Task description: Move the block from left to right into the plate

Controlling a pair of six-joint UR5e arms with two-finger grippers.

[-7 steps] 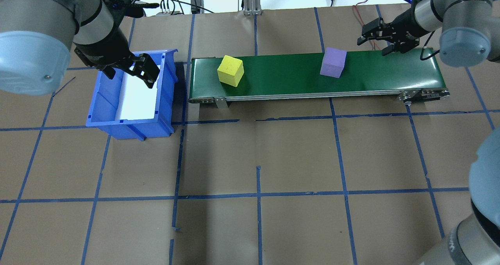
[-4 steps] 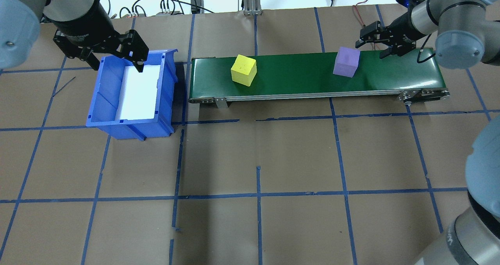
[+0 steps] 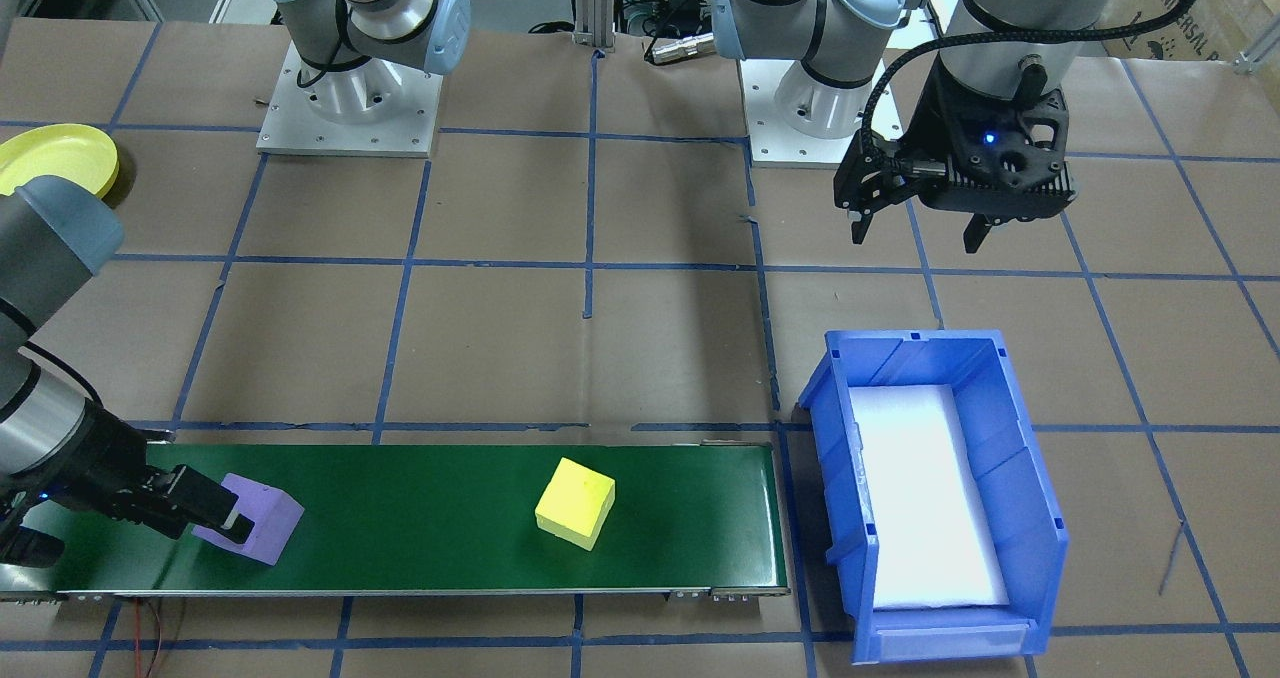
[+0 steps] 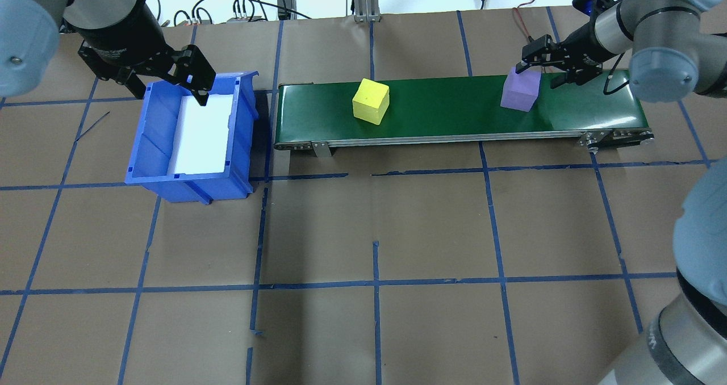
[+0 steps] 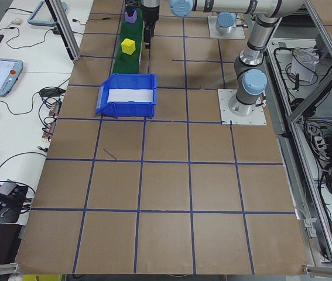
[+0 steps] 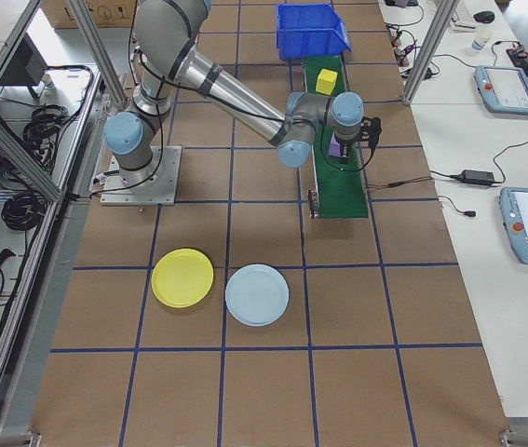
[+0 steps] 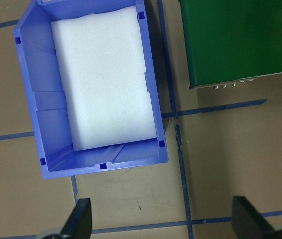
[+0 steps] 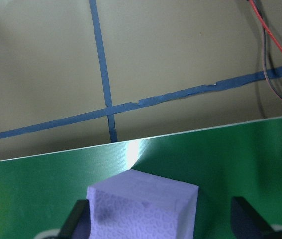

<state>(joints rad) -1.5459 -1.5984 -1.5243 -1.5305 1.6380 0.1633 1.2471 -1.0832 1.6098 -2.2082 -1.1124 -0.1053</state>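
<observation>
Purple block point(image 4: 519, 90) is sitting on the green conveyor belt point(image 4: 443, 118) near its right end, with the right gripper point(image 4: 546, 62) reaching down at it; in the right wrist view the block point(image 8: 143, 206) is lying between the two fingers point(image 8: 76, 221), which are standing spread on either side with gaps showing, so the claw is released and not clamped on it. In the front-facing view one finger tip point(image 3: 235, 518) is overlapping the block's point(image 3: 255, 518) near face, though whether it is touching I cannot tell. Yellow block point(image 4: 371, 101) is resting further back on the belt, about a quarter of the way from its left end, well apart from the purple one. Left gripper point(image 4: 164, 81) is hanging over the far edge of the blue bin point(image 4: 193, 178), its fingers point(image 7: 81, 221) spread wide and carrying nothing; the left wrist view is looking straight down into the bin point(image 7: 29, 99), which is lined with a white foam pad point(image 7: 106, 79). The bin is standing just beside the belt's left end. In the exterior right view a yellow plate point(image 6: 182, 277) and a light blue plate point(image 6: 257, 294) are lying side by side on the brown paper-covered table point(image 6: 245, 391), well apart from the conveyor's end and from both blocks.
</observation>
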